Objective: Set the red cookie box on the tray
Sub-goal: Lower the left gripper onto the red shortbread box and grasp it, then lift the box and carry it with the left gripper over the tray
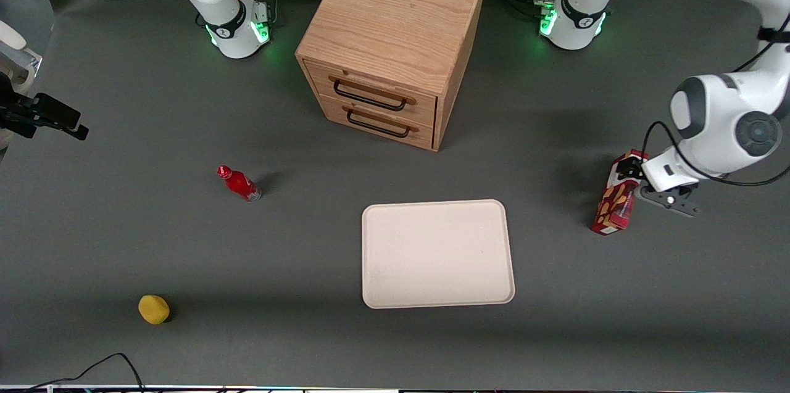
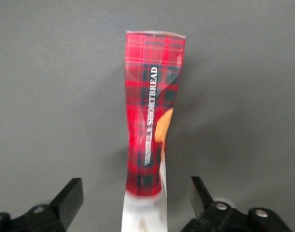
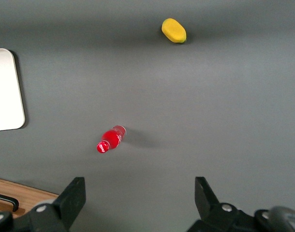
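Note:
The red cookie box (image 1: pixel 614 208) stands upright on the grey table toward the working arm's end, apart from the tray. In the left wrist view the box (image 2: pixel 152 106) shows a red tartan side and a white end panel. My left gripper (image 1: pixel 624 169) is at the box's top end. Its gripper (image 2: pixel 135 193) is open: the box's white end sits between the two black fingers (image 2: pixel 70 195) with a gap on each side. The cream-white tray (image 1: pixel 435 254) lies flat in the middle of the table, nearer the front camera than the cabinet; its corner shows in the right wrist view (image 3: pixel 5 92).
A wooden two-drawer cabinet (image 1: pixel 395 41) stands farther from the front camera than the tray. A small red bottle (image 1: pixel 239 184) and a yellow fruit-like object (image 1: pixel 153 309) lie toward the parked arm's end. A black cable (image 1: pixel 105 365) lies at the table's near edge.

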Controlling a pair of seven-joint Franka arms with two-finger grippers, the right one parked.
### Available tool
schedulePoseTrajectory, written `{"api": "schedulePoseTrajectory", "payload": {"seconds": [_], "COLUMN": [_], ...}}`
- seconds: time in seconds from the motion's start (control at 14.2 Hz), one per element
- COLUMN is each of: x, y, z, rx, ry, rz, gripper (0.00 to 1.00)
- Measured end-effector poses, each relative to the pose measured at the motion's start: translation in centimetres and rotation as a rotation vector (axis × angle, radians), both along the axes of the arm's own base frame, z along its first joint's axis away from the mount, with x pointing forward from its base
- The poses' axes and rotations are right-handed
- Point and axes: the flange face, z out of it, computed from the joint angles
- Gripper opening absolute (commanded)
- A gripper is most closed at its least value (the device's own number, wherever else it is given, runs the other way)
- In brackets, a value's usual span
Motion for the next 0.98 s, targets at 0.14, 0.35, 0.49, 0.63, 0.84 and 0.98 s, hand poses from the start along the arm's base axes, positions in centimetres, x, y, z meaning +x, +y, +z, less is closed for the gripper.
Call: {"api": "schedulePoseTrajectory", "payload": {"seconds": [0.14,0.35,0.49,0.63,0.84,0.98], "x": [-0.3,0.1,1.2,3.3,6.7,7.8], "y": [-0.1,-0.1,0.1,0.4,-0.4,-3.4], "z": [-2.5,-2.5,-1.0,2.8,13.0,20.0], "rx": [-0.006,-0.006,-0.006,-0.014,-0.050,-0.051], "ry": [-0.010,-0.014,0.017,0.076,0.144,0.153], "rz": [0.000,0.000,0.002,0.013,0.075,0.166], "gripper": [0.00,0.00,0.00,0.00,0.00,0.00]}}
